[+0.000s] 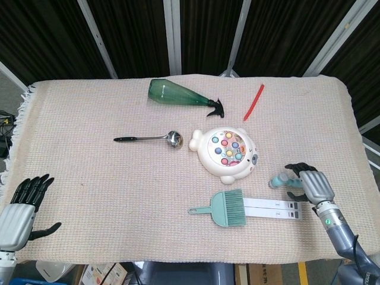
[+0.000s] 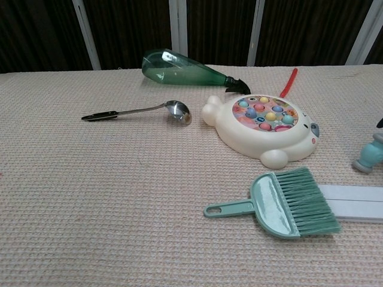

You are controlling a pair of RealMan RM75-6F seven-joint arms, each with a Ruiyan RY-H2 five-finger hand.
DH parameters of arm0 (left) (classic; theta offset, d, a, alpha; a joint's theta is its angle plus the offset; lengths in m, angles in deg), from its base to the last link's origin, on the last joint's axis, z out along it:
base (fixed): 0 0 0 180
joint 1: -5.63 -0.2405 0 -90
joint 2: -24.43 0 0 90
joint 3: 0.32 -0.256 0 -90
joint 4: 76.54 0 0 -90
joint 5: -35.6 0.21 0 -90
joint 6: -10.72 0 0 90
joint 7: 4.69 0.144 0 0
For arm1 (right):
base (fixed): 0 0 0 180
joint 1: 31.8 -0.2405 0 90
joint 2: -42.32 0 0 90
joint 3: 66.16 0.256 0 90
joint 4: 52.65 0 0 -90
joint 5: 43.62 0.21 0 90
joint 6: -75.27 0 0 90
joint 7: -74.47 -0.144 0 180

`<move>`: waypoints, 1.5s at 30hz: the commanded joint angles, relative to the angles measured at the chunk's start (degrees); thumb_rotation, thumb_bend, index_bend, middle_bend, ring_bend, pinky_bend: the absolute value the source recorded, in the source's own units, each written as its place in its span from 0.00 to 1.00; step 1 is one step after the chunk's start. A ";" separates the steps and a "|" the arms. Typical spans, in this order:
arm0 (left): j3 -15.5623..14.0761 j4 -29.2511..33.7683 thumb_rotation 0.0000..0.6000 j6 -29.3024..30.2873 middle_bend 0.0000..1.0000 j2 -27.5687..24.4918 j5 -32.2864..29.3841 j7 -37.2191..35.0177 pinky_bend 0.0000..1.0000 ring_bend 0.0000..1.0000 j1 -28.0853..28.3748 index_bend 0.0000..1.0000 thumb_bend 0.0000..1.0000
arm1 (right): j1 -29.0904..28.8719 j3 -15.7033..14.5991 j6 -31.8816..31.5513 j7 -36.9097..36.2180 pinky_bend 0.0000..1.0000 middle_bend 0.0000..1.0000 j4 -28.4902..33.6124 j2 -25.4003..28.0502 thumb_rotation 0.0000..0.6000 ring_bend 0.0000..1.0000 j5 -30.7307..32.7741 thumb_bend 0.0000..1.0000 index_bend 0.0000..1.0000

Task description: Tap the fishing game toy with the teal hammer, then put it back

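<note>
Head view: right hand (image 1: 309, 184) touching teal hammer (image 1: 279, 179) (lying flat)

A table (image 1: 71, 166) spread with a pale pink-beige woven cloth fills most of the scene, with a white fringe (image 1: 21, 107) along its far-left edge. Behind it, at the far side, hang dark pleated curtains (image 1: 130, 35) crossed by slanted grey metal bars (image 1: 95, 29). Below the near edge of the table show cardboard boxes (image 1: 98, 274) and a bit of grey floor. The light is even and soft
</note>
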 commanded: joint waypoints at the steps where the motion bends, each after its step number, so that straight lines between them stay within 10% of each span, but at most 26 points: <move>1: 0.04 0.01 1.00 -0.15 0.00 0.00 -0.03 0.03 0.00 0.00 0.12 0.00 0.11 | -0.25 -0.14 0.45 -0.05 0.20 0.28 -0.40 -0.37 1.00 0.18 0.18 0.29 0.26; 45: 0.12 -0.33 1.00 -1.41 0.00 0.63 -1.14 0.00 0.00 0.00 1.02 0.00 0.11 | -2.96 -0.89 4.71 0.00 0.29 0.46 -7.41 -5.37 1.00 0.36 2.25 0.49 0.51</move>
